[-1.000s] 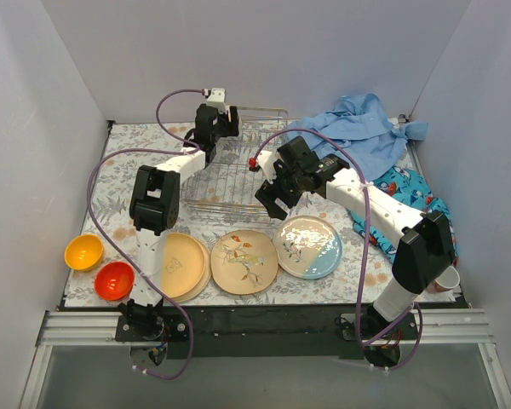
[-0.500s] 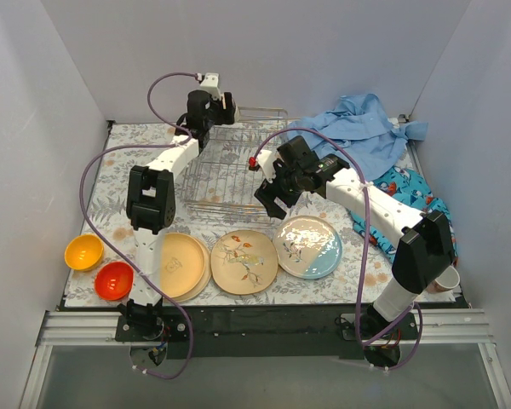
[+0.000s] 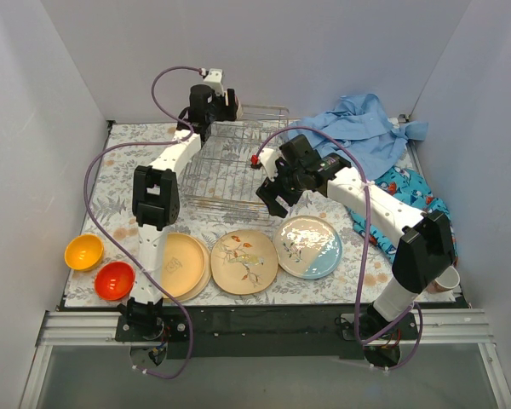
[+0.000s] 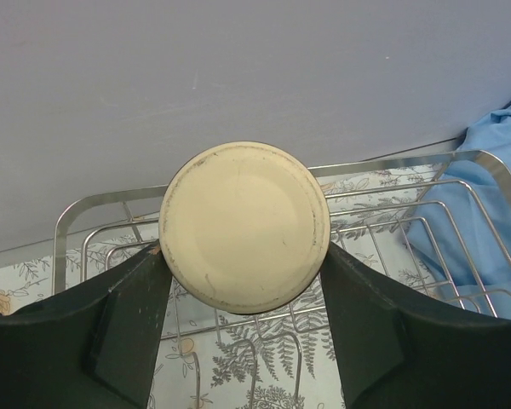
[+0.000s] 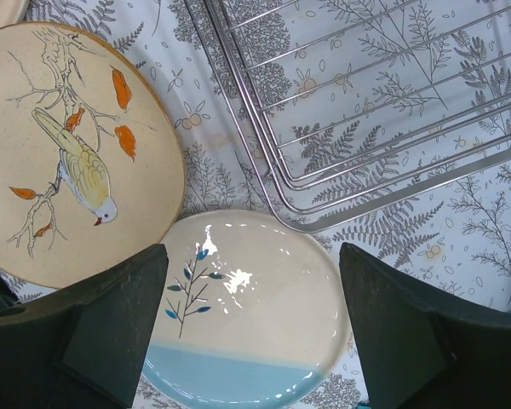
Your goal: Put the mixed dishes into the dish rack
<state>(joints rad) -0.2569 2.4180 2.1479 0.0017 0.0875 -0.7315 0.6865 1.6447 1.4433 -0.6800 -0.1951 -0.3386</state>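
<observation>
Left wrist: left gripper [image 4: 243, 256] holds cream cup [image 4: 244, 223] over dish rack [image 4: 392, 162].

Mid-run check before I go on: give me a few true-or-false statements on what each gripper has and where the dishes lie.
1. The left gripper grips a round tan dish near the dish rack's far edge. True.
2. The right gripper is shut on the blue-and-cream plate. False: it hangs open above that plate.
3. The bird plate lies in the rack. False: it lies on the table beside the rack.
4. The orange bowl and red bowl sit outside the rack. True.
</observation>
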